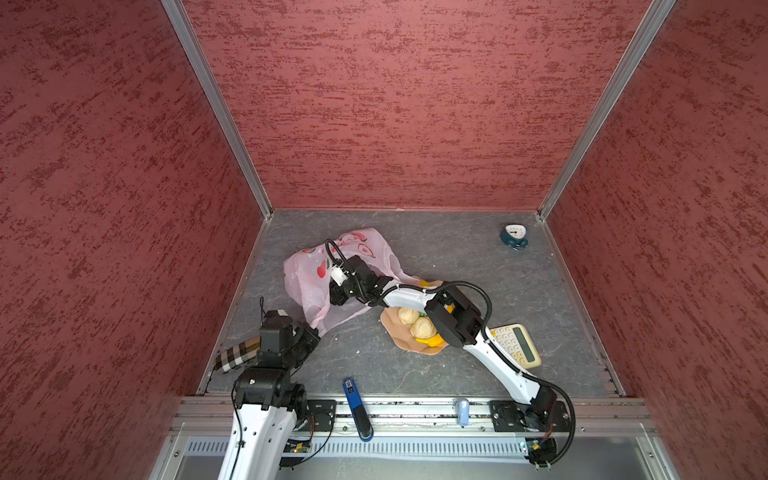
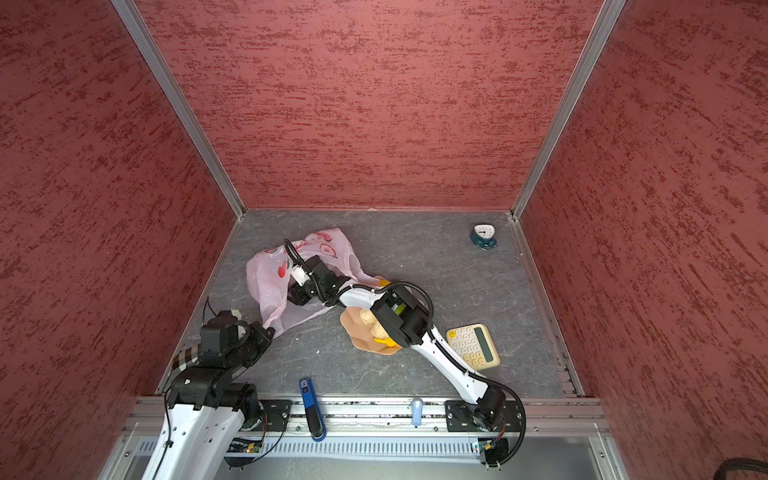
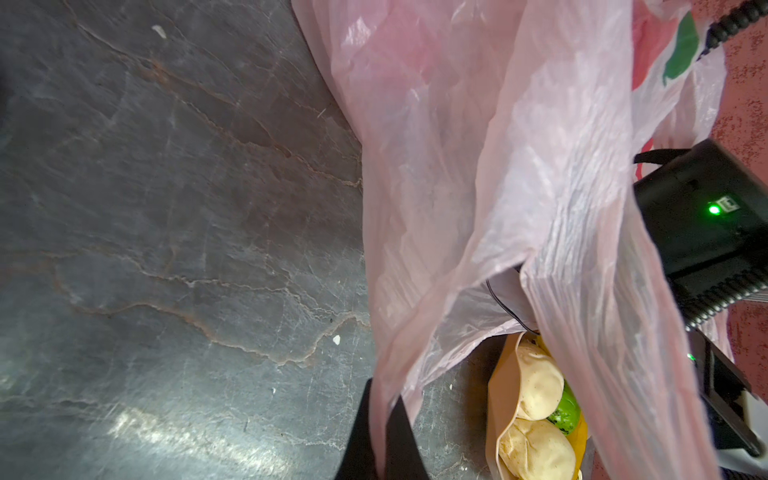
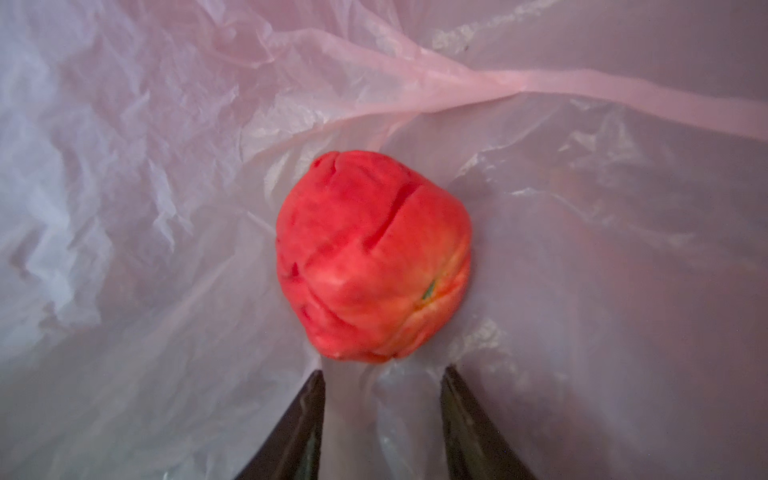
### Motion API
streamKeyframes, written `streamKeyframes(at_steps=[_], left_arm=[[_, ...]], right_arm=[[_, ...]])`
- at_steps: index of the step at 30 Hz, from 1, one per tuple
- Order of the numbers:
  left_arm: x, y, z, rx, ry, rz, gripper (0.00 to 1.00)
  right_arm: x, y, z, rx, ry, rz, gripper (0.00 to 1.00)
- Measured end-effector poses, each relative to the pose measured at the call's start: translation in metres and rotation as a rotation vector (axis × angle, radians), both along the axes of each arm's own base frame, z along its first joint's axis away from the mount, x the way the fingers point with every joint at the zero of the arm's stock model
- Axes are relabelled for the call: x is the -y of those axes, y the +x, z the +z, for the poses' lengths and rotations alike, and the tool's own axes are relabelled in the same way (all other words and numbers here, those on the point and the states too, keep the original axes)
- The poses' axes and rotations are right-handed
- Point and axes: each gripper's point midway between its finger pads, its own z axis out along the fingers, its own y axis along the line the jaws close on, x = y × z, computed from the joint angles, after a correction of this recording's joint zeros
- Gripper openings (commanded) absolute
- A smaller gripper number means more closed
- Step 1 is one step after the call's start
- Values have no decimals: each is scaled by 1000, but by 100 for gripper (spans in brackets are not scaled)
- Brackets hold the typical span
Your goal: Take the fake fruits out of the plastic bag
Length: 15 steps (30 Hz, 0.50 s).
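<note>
The pale-pink plastic bag [image 1: 307, 278] lies crumpled at the left of the floor in both top views. My left gripper [image 3: 383, 419] is shut on a strip of its handle [image 1: 318, 326], pulling it taut. My right arm [image 1: 399, 293] reaches across into the bag's mouth. Inside, my right gripper [image 4: 382, 374] stands open, and a red fruit [image 4: 374, 257] lies on the plastic just beyond its fingertips, untouched. Two beige lumpy balls [image 3: 540, 386] [image 3: 536, 451], a green fruit [image 3: 566, 411] and a yellow one [image 1: 432, 341] sit in a peach bowl [image 1: 401, 343].
A cream calculator [image 1: 515, 345] lies right of the bowl, partly under my right arm. A small teal dial clock [image 1: 514, 237] stands at the back right corner. A blue tool [image 1: 356, 409] rests on the front rail, a checked pouch [image 1: 237, 353] by the left wall.
</note>
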Motion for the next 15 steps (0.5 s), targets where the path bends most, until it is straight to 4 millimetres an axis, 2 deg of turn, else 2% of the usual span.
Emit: streamKeyframes(at_steps=[6,10,15], left_arm=[[1,0,-1,-3,-7,0,5],[4,-1,-4,4,-26,-10,5],[11,-3,-9,26,-76,-24,5]], right_arm=[[-2,-1,5,-6,15,0,73],[-5,0,11,-12,22,-5,76],[-21,8,48,23,87,-7,78]])
